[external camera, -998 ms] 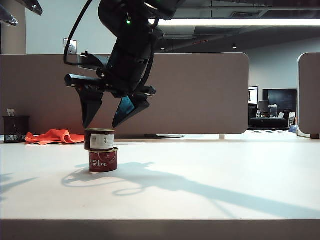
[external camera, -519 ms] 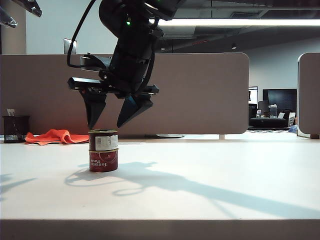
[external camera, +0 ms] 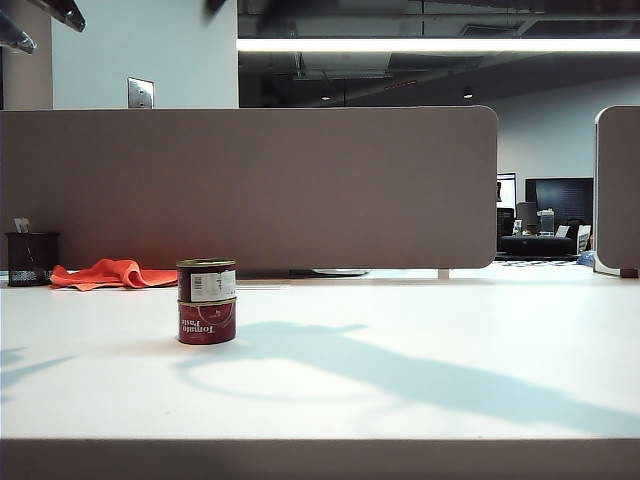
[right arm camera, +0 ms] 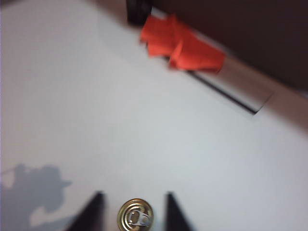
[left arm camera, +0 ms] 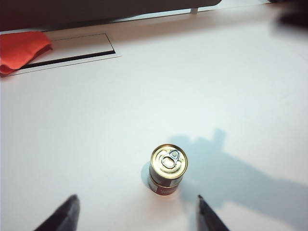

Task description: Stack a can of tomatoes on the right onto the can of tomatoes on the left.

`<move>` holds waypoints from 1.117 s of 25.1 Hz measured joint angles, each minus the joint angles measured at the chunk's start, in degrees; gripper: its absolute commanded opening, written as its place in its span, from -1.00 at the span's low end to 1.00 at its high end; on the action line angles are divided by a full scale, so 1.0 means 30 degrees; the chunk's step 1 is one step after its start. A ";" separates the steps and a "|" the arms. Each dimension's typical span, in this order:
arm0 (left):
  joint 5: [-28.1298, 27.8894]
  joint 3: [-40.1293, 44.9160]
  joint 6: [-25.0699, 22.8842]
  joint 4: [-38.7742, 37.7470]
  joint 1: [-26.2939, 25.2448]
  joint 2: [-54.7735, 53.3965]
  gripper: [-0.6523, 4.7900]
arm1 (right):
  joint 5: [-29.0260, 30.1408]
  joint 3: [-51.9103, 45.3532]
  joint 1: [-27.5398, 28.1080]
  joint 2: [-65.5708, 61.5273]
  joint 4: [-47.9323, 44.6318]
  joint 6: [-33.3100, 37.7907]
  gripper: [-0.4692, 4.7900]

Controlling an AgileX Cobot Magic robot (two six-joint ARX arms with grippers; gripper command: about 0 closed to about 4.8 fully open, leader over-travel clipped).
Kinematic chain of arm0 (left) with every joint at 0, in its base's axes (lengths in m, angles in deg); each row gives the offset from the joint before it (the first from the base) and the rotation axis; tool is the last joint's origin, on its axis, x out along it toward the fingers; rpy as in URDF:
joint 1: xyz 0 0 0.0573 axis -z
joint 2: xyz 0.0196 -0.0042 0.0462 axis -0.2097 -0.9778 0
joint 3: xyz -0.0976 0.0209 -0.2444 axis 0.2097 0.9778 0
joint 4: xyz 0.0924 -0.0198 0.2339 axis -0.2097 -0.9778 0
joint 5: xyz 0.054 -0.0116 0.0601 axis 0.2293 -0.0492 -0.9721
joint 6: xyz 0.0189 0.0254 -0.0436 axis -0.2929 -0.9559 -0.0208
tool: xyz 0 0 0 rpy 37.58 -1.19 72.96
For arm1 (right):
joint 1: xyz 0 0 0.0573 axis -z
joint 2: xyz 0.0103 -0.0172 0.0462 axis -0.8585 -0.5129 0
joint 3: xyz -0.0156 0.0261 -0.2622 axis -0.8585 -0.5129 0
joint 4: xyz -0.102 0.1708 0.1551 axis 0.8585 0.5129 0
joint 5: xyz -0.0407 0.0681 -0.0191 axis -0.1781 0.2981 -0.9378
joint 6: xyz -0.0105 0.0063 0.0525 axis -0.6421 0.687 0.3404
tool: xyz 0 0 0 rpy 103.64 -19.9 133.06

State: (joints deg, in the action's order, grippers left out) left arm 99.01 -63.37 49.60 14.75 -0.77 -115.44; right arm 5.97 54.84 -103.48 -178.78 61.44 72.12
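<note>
1. While you look over the scene, notice first the white table [external camera: 420,400], which fills the lower part of the exterior view, with a long grey partition [external camera: 300,190] standing along its far edge.
2. On the far left side of the table an orange cloth [external camera: 110,273] lies crumpled, and a dark mesh cup [external camera: 30,258] stands just beside it.
3. You see the left gripper [left arm camera: 137,216] in its own wrist view and at the top left of the exterior view: two dark fingertips [left arm camera: 65,216] stand wide apart, so the fingers are open and hold nothing. It hangs above the table, with the cans in front of it and not touching it.
4. You see the right gripper [right arm camera: 133,211] in the right wrist view, which is blurred. Its two fingertips [right arm camera: 94,209] stand high above the table, with a gap between them, so they are parted and grip nothing.
5. The lower can [external camera: 206,322], red with a tomato label upside down, stands upright on the table, left of the middle.
6. The upper can [external camera: 206,280], dark with a white label, stands upright directly on the lower can; its gold lid has a pull ring.
</note>
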 measured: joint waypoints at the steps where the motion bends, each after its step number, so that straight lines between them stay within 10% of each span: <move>1: 0.0000 0.0000 -0.0007 -0.0007 0.0000 0.0058 -0.12 | -0.0350 -0.0007 0.0189 0.1086 0.0670 0.0000 -0.83; 6: 0.0000 -0.0015 0.0007 -0.0036 0.0000 0.0597 -0.75 | -0.2550 -0.0444 0.0925 0.3402 0.3971 -0.0007 -0.83; 28: -0.1814 0.4583 0.0007 -0.0452 0.0000 0.8801 -0.78 | -0.6703 -1.6852 0.3730 2.1529 -0.0838 -0.0007 -0.83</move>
State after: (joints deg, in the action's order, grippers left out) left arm 93.57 -49.63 49.62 13.40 -0.77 -89.04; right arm -14.14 4.28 -92.29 -114.20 58.93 72.10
